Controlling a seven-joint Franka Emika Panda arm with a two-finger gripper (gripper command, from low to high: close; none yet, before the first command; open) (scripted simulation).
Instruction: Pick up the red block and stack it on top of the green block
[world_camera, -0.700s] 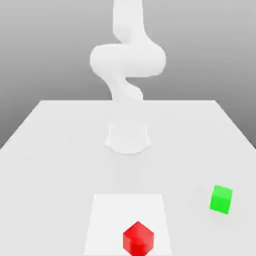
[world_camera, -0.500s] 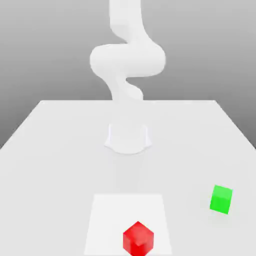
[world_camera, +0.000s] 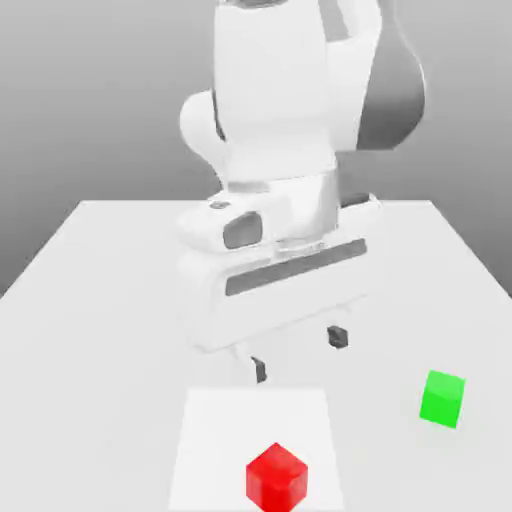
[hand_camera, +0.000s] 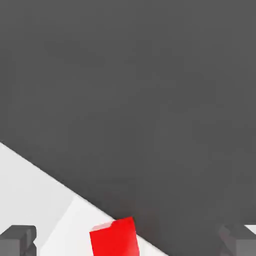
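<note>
The red block (world_camera: 276, 477) sits near the front edge of the white table, on a paler square patch (world_camera: 210, 440). To the exterior view's right of it, a little farther back, rests the green block (world_camera: 443, 398). My gripper (world_camera: 298, 353) hangs open above the table, behind the red block and clear of it, its two dark fingertips (world_camera: 338, 337) spread wide with nothing between them. In the hand view the red block (hand_camera: 114, 238) lies between my two dark fingertips (hand_camera: 17, 239), at the table's edge.
The white table (world_camera: 100, 300) stretches back to the arm's base. The arm's bulky white hand and wrist (world_camera: 275, 240) loom over the table's middle. Beyond the front edge is dark floor (hand_camera: 150, 100).
The hand has swung down and forward into the exterior view, from folded high up to hanging over the table behind the red block. Both blocks stay put.
</note>
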